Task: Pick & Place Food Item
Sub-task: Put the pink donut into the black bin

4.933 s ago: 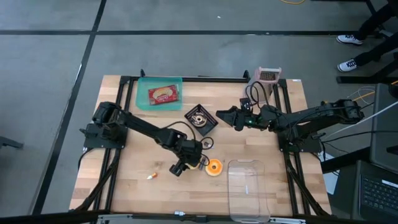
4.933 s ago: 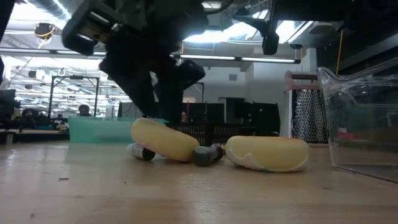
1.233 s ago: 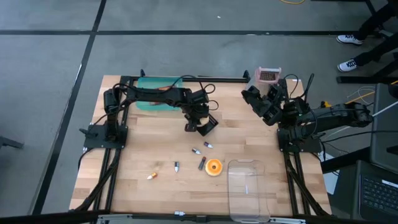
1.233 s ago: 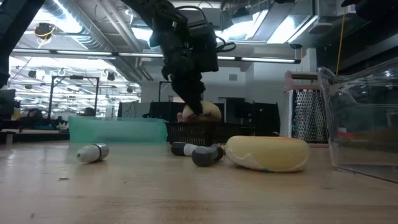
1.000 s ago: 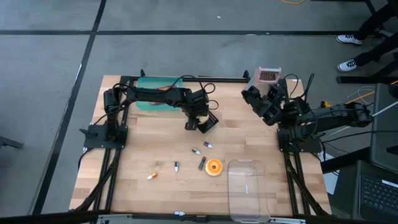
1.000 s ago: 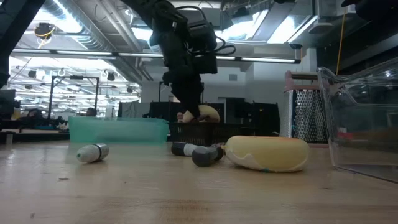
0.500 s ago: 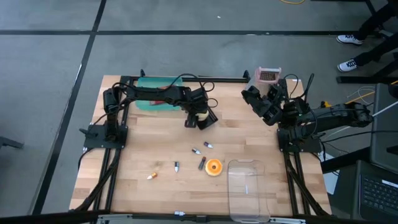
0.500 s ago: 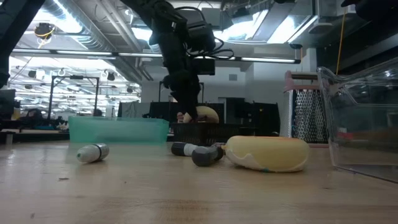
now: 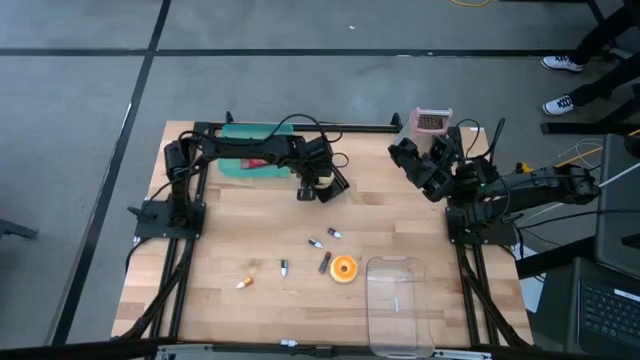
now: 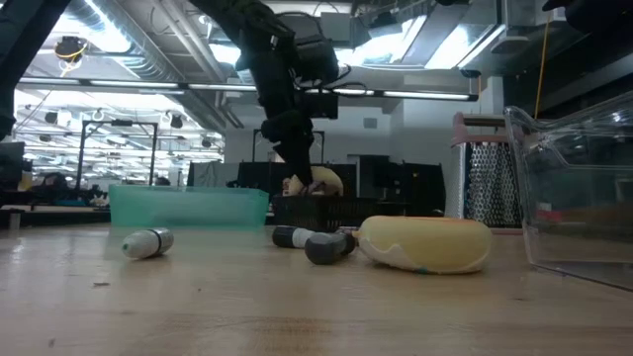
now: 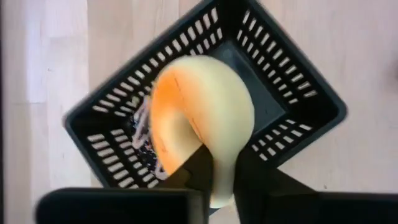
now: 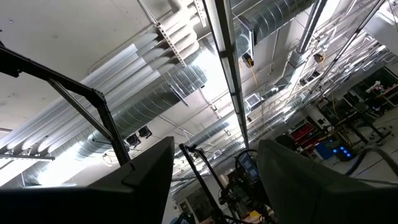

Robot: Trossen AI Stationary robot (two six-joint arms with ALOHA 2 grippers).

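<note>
A yellow bun-like food piece [image 11: 205, 99] with an orange face stands tilted over the black slotted basket [image 11: 298, 93], which sits at the table's far middle [image 9: 335, 182]. My left gripper [image 11: 222, 158] hangs over the basket, pointing steeply down, and is shut on the piece's near rim. In the low view the piece [image 10: 326, 181] shows just above the basket's rim [image 10: 326, 210], beside the fingers [image 10: 302, 168]. My right gripper [image 12: 214, 180] waits at the right side [image 9: 405, 160], raised, pointing upward, open and empty. My left gripper pinches the food piece's near rim [image 11: 221, 177] between its two fingers, coming from above at a steep slant. The piece stands on edge, tilted, over the basket's inside. I cannot tell whether its underside rests on the basket floor.
A second yellow-orange food piece [image 9: 343, 268] lies near the table's middle front, among several small cylinders [image 9: 324, 262]. A clear container [image 9: 398, 305] stands at the front right, a teal tray [image 9: 250, 150] at the far left and a pink grater [image 9: 433, 121] at the far right.
My left gripper has turned and moved toward the table's far side, to over the basket. The food piece has been carried from the table to the basket.
</note>
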